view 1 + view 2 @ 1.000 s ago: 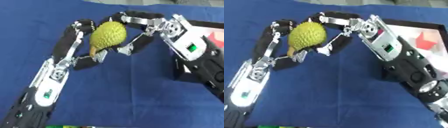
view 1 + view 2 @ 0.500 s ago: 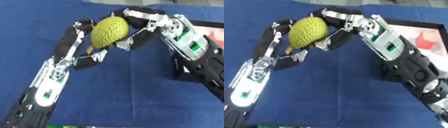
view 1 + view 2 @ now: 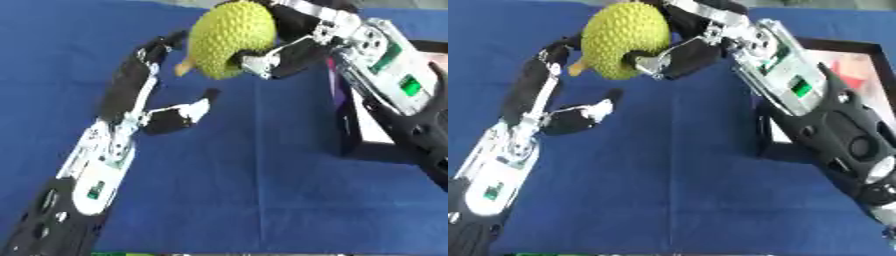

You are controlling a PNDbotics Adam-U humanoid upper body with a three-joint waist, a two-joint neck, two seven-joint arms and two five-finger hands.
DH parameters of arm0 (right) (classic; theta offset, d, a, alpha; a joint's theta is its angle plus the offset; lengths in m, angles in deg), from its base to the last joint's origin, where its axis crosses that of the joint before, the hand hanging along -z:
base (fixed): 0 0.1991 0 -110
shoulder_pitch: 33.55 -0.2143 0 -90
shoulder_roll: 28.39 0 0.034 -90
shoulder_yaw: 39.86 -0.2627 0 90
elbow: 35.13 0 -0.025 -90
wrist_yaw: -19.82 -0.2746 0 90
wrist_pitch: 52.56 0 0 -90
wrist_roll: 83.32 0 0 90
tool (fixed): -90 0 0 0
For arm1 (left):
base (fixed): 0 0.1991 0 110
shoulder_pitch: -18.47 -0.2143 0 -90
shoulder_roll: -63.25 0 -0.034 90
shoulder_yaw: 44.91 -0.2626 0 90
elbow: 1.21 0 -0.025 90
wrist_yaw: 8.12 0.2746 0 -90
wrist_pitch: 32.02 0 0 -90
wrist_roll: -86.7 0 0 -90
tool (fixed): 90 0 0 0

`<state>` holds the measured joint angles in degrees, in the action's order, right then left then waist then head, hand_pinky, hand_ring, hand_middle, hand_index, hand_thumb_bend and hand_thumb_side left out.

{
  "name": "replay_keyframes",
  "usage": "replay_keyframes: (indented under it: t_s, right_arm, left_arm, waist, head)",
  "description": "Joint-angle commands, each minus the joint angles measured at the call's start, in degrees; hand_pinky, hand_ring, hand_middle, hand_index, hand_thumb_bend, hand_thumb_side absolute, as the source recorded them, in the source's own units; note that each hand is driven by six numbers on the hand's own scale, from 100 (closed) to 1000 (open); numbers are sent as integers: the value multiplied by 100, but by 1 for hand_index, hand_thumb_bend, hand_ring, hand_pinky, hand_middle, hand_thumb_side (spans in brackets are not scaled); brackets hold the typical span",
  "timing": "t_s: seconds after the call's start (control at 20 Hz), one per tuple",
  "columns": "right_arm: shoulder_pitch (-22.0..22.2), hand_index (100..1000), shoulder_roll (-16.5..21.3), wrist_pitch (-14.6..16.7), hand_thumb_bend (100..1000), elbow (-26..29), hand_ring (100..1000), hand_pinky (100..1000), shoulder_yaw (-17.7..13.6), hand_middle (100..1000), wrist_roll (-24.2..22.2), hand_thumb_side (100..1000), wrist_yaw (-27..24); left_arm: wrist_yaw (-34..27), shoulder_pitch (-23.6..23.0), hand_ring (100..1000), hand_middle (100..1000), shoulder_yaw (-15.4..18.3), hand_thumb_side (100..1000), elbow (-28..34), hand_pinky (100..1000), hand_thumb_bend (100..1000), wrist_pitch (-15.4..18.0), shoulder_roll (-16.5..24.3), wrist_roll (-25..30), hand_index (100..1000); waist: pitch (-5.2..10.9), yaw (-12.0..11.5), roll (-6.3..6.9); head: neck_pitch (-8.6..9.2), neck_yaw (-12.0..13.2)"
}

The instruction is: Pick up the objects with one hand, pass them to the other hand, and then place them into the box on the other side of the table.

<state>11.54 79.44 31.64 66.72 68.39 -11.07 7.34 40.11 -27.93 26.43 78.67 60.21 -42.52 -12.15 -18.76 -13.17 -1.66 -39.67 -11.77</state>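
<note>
We see the right robot hand point(image 3: 280, 52) with fingers curled around a bumpy yellow-green fruit point(image 3: 229, 37), held in the air above the blue table point(image 3: 245, 180). The left robot hand point(image 3: 144, 85) sits just beside it, fingers straight, grasping nothing. The box point(image 3: 850, 75) lies at the right. We judge the carry should stay level, with the fruit lowered well inside the box rim before the fingers let go.

Yellow-green bumpy durian point(image 3: 230, 39), blue tablecloth point(image 3: 245, 175), black-rimmed box point(image 3: 875, 55) w/ red inside.
</note>
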Motion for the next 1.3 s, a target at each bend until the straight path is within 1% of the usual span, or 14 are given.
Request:
replay_keyframes:
  t_s: [0.05, 0.1, 0.15, 0.3, 0.35, 0.45, 0.55, 0.65, 0.8, 1.0, 1.1, 1.2, 1.25, 1.3]
  right_arm:
    - [89, 584, 451, -16, 100, 228, 1000, 885, -295, 570, 180, 100, -233]
    - [177, 593, 557, -20, 100, 272, 1000, 887, -371, 575, 221, 100, -298]
    - [326, 600, 716, -22, 100, 305, 1000, 888, -490, 579, 274, 100, -359]
    - [637, 607, 1013, -22, 100, 423, 1000, 889, -754, 583, 369, 100, -520]
    - [759, 645, 1117, -32, 100, 418, 1000, 895, -850, 606, 407, 106, -537]
    - [1366, 658, 1514, 96, 100, 365, 1000, 897, -1349, 609, 587, 100, -561]
    - [1825, 665, 1753, 247, 100, 280, 1000, 897, -1726, 613, 785, 100, -533]
    - [2170, 668, 1896, 410, 100, 144, 1000, 897, -1991, 615, 957, 100, -498]
    - [2563, 679, 2024, 639, 100, -131, 1000, 890, -2301, 624, 1236, 100, -349]
    - [2942, 693, 2089, 939, 100, -642, 1000, 885, -2574, 637, 1627, 100, 11]
    - [3074, 727, 2092, 1057, 100, -903, 1000, 893, -2647, 678, 1769, 100, 189]
    - [3157, 812, 2080, 1212, 100, -1135, 1000, 919, -2647, 766, 1777, 100, 375]
    - [3174, 864, 2065, 1311, 100, -1219, 1000, 933, -2630, 809, 1720, 100, 457]
    - [3184, 893, 2057, 1428, 100, -1282, 1000, 943, -2614, 835, 1636, 100, 541]
  left_arm:
    - [-185, -10, 795, 697, 108, 675, 67, 892, 363, -148, 343, -17, 911]
    - [-266, -41, 781, 679, 118, 644, 78, 878, 296, -147, 445, -7, 899]
    - [-383, -89, 766, 661, 129, 617, 90, 864, 262, -135, 609, 18, 889]
    - [-701, -164, 759, 655, 150, 595, 184, 860, 239, -119, 915, 97, 883]
    - [-739, -192, 718, 639, 175, 562, 221, 843, 178, -132, 1035, 95, 846]
    - [-1021, -341, 710, 640, 302, 559, 488, 846, 163, -161, 1440, 10, 832]
    - [-1377, -493, 706, 634, 422, 589, 782, 863, 138, -202, 1723, -48, 831]
    - [-1659, -629, 710, 635, 523, 593, 1025, 871, 137, -205, 1917, -89, 831]
    - [-1986, -817, 709, 638, 662, 638, 1318, 868, 111, -129, 2077, -157, 845]
    - [-2439, -1082, 734, 664, 853, 678, 1625, 873, 100, 76, 2216, -254, 881]
    - [-2590, -1192, 737, 666, 918, 680, 1711, 876, 100, 142, 2263, -340, 882]
    - [-2669, -1279, 740, 666, 967, 675, 1758, 883, 100, 169, 2290, -423, 878]
    - [-2686, -1308, 741, 667, 990, 676, 1770, 885, 100, 166, 2289, -459, 879]
    - [-2702, -1329, 741, 666, 1017, 676, 1783, 886, 100, 157, 2280, -499, 879]
  waist:
    - [205, 47, 42]
    - [219, 66, 55]
    - [237, 94, 76]
    - [258, 121, 103]
    - [260, 135, 116]
    - [245, 162, 156]
    - [220, 179, 178]
    - [195, 189, 198]
    - [154, 198, 218]
    - [107, 196, 240]
    - [88, 184, 256]
    - [76, 177, 265]
    - [69, 174, 270]
    - [63, 170, 275]
  head:
    - [-22, -59]
    - [-34, -77]
    - [-43, -115]
    - [-48, -186]
    - [-35, -237]
    - [18, -401]
    - [66, -515]
    - [116, -628]
    - [180, -760]
    - [273, -848]
    - [303, -877]
    - [330, -886]
    - [343, -889]
    - [352, -890]
